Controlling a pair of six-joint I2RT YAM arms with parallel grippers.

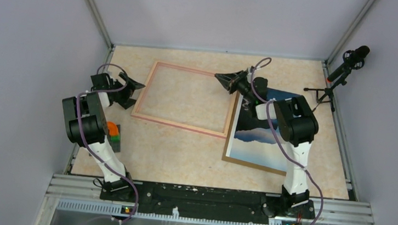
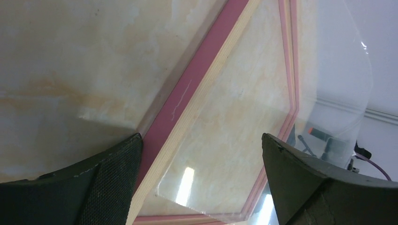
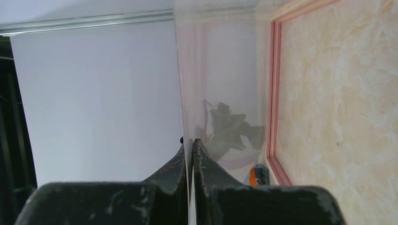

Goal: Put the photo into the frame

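The pinkish-tan frame (image 1: 179,125) lies flat on the marbled table at centre; it also shows in the left wrist view (image 2: 187,89) and the right wrist view (image 3: 272,93). The photo (image 1: 260,140) of sky, clouds and mountain lies face up on a brown backing board (image 1: 252,164) to the frame's right, partly hidden by the right arm. My right gripper (image 1: 219,77) (image 3: 192,140) is shut on the edge of a clear sheet (image 3: 220,70) at the frame's far right corner. The sheet (image 2: 225,154) hangs tilted over the frame opening. My left gripper (image 1: 135,94) (image 2: 201,136) is open and empty, straddling the frame's left rail.
A small orange and green object (image 1: 112,132) sits by the left arm. A microphone on a tripod (image 1: 344,66) stands at the far right corner. Walls close in the table on three sides.
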